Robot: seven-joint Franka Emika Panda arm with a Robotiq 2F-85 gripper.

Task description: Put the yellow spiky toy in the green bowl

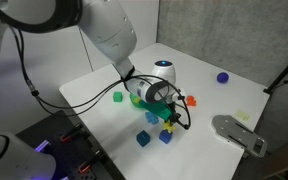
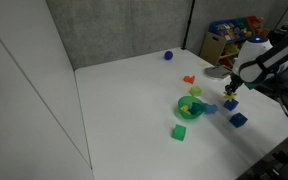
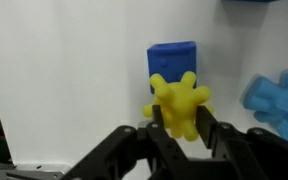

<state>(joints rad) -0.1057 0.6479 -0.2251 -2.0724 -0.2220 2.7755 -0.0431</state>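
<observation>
White tabletop (image 2: 124, 95) fills both exterior views, with a grey wall behind it and a shelf of colourful clutter (image 2: 229, 40) at upper right.

There is one yellow spiky toy (image 3: 179, 100). In the wrist view it sits at centre frame, pinched between the two black fingers (image 3: 156, 128) of the claw (image 3: 179, 128), which is drawn narrow around it. In an exterior view the claw (image 2: 231, 90) hangs right of the single green bowl (image 2: 189, 108), apart from it.

Two blue cubes show: one blue cube (image 3: 172, 58) directly behind the toy, and a second blue cube (image 2: 238, 120) lower right. One light-blue spiky toy (image 3: 279, 100) lies at the right edge of the wrist view. A green cube (image 2: 179, 132) sits below the bowl, an orange piece (image 2: 189, 79) above it, and a purple ball (image 2: 168, 56) further up.

Inside the bowl is a small yellowish bit, too tiny to identify. A lime block (image 2: 194, 91) lies at the bowl's upper rim. The light-blue toy lies between bowl and claw.
</observation>
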